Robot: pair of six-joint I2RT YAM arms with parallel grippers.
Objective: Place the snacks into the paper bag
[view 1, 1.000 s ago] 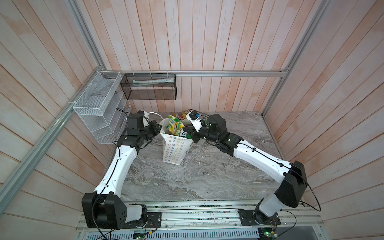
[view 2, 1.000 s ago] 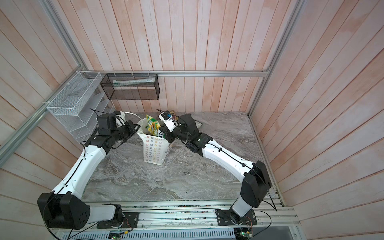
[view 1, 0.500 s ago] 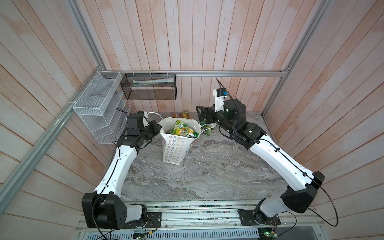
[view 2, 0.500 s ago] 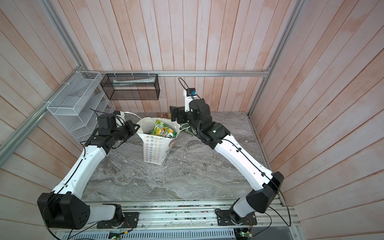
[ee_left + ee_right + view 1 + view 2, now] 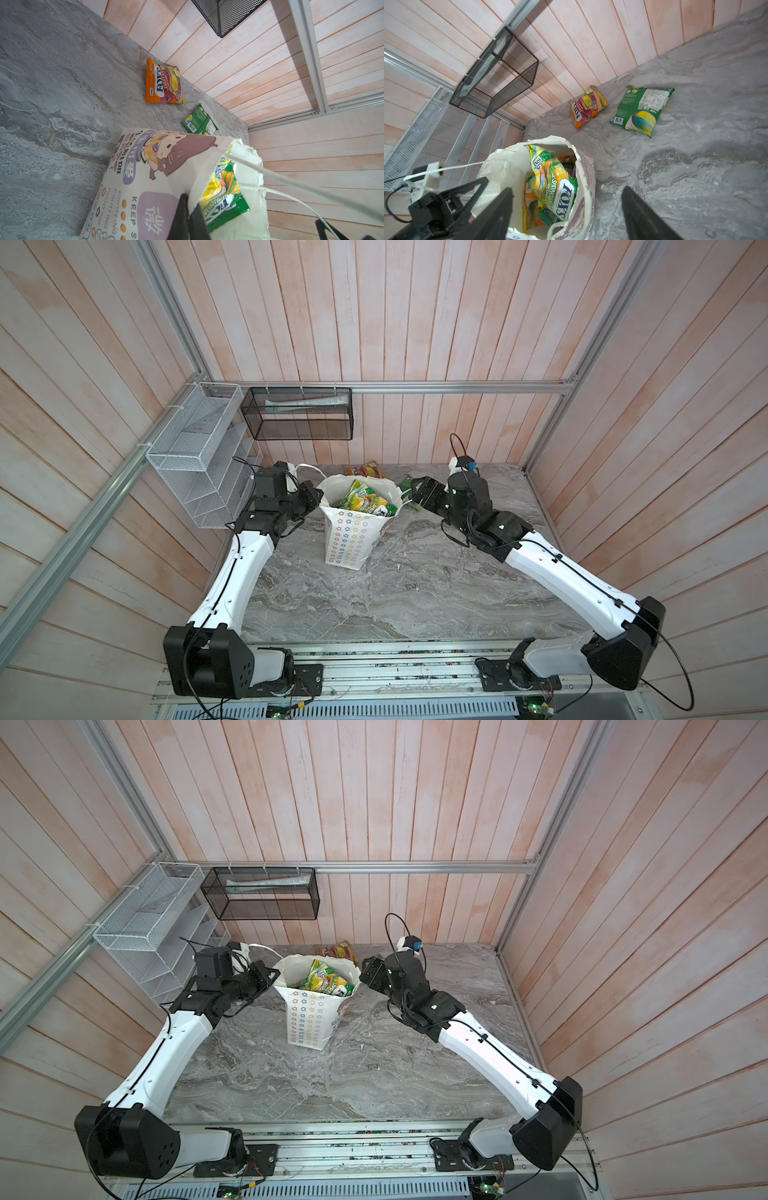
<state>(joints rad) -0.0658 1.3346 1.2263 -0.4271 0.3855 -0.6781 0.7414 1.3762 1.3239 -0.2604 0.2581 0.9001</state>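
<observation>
Grey marbled surface: two snacks lie loose, one orange packet and one green packet, well beyond the released, empty right pincer. The left pincer is clenched on the single paper bag at its rim.

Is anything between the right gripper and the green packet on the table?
Nothing visible. The open right gripper faces the green packet across bare table; the bag stands beside that path, and the orange packet lies apart.
</observation>
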